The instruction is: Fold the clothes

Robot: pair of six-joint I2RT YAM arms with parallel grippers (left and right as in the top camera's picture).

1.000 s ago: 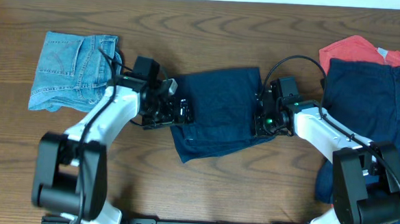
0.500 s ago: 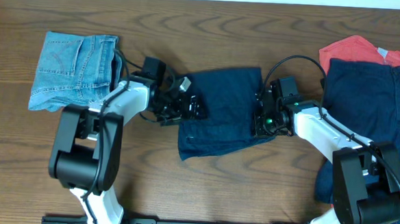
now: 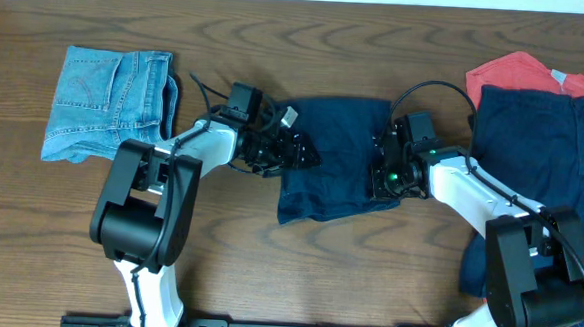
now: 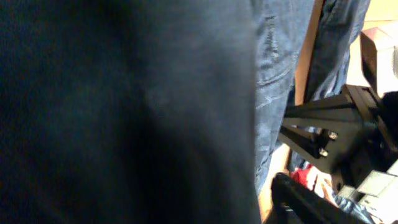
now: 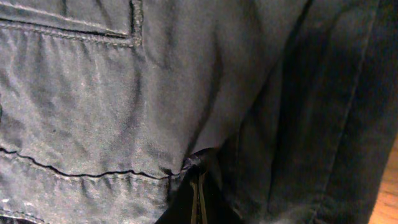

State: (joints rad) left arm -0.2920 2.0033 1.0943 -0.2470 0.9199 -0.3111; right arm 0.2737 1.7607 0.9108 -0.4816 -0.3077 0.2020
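Note:
A dark navy garment lies in the middle of the table. My left gripper is at its left edge, open but closing, and moving that edge over toward the right. In the left wrist view the navy cloth fills most of the picture and hides the jaws. My right gripper is at the garment's right edge and is shut on it. In the right wrist view its fingertips pinch a fold of the navy cloth near a seam and a pocket.
Folded light blue jeans lie at the far left. At the right edge, another navy garment lies over a red one. The right arm's body shows in the left wrist view.
My left gripper has moved right and slightly up, moving the navy garment's left edge with it. The garment now looks narrower. The right gripper has stayed in place.

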